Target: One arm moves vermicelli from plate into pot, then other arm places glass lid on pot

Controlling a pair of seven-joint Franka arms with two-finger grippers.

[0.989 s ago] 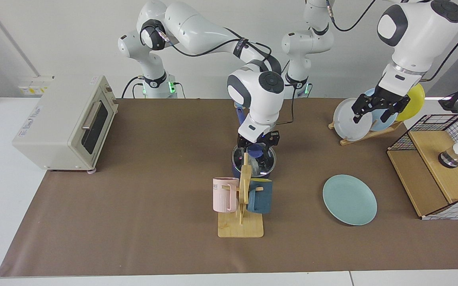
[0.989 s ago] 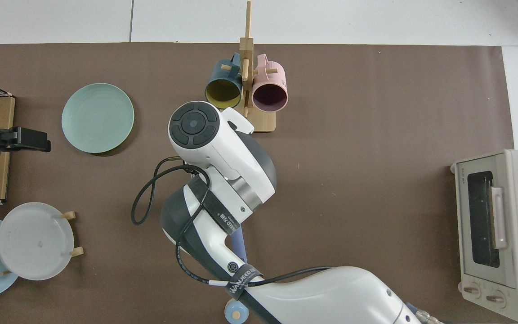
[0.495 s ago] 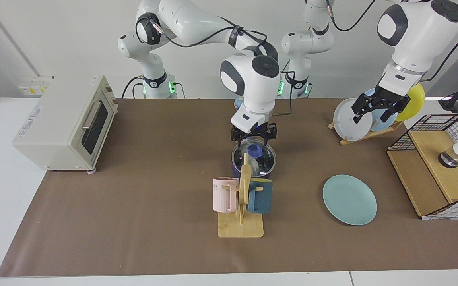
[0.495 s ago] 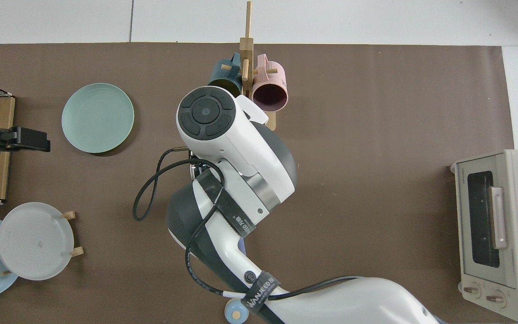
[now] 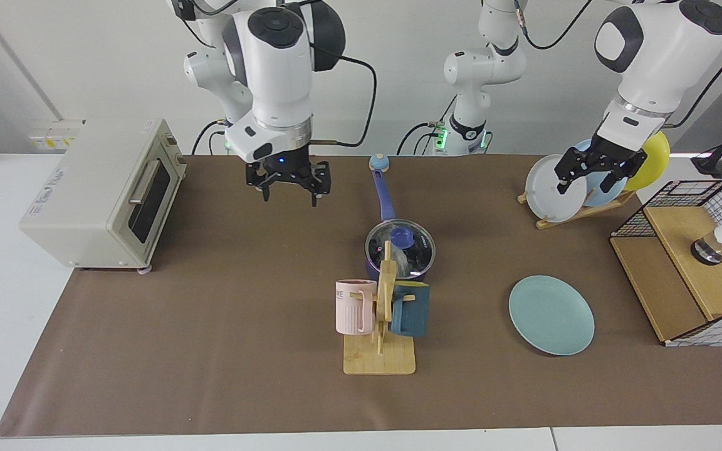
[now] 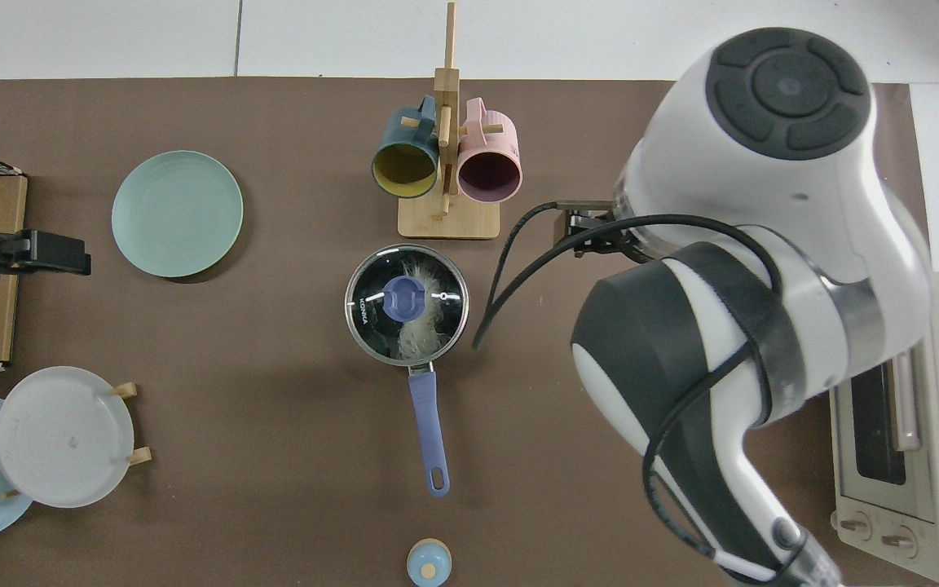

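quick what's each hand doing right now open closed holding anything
Right hand: open, empty, raised over the brown mat beside the beige toaster oven.
Left hand: open, empty, waiting by the rack of small plates.

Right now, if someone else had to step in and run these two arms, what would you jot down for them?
Right pincer: open, empty, raised above the mat between the toaster oven and the pot.
Left pincer: open, empty, waiting in front of the plate rack.
Vermicelli: inside the pot, visible through the glass lid, which sits on the pot.
Plate: bare, on the mat.
Done: noodles moved, lid placed.
Left: apparently nothing.
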